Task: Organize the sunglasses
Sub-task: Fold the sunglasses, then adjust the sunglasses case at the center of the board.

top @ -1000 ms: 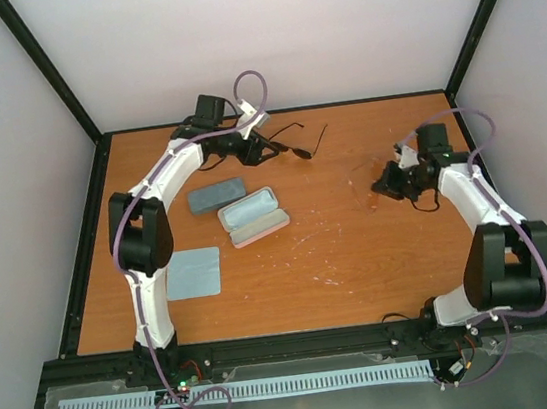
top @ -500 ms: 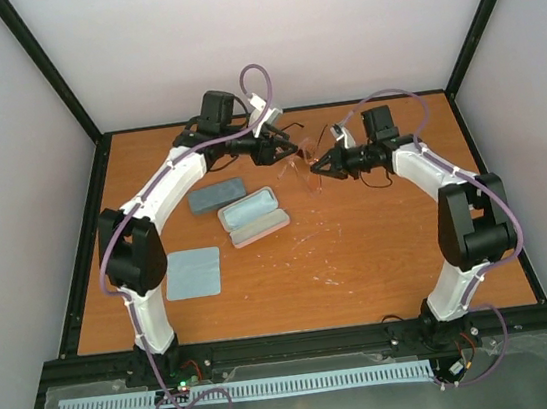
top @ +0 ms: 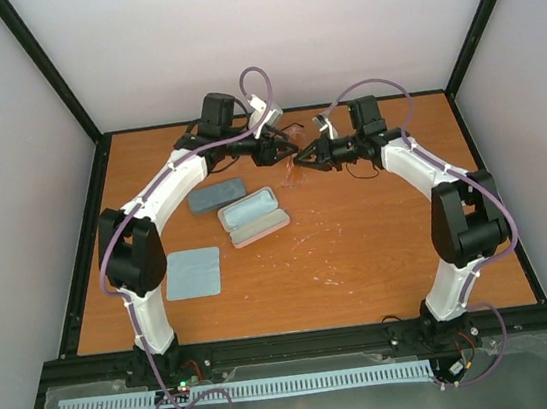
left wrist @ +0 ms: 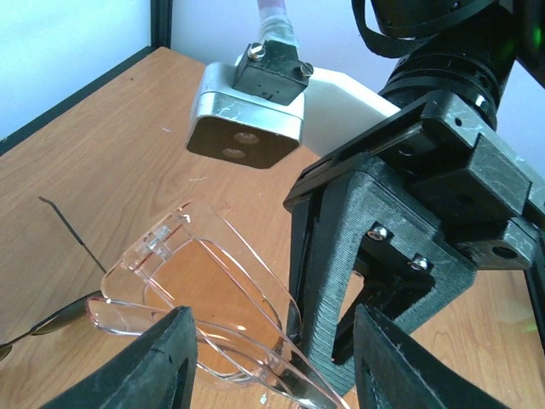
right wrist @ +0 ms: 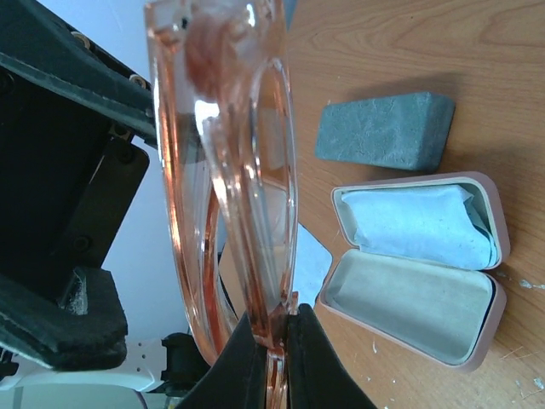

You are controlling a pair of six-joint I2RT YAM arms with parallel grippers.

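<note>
Clear sunglasses [top: 299, 169] held beyond the far side of the open pink case [top: 253, 217].
The right gripper [top: 310, 156] was clamped shut on the frame of the clear sunglasses (pale reddish, nearly see-through); the left gripper [top: 291, 149] met it there, its fingers [left wrist: 162, 358] standing apart and flanking the same frame.

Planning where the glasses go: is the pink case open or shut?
Open: the pink case lies spread, a light-blue cloth in one half.
</note>
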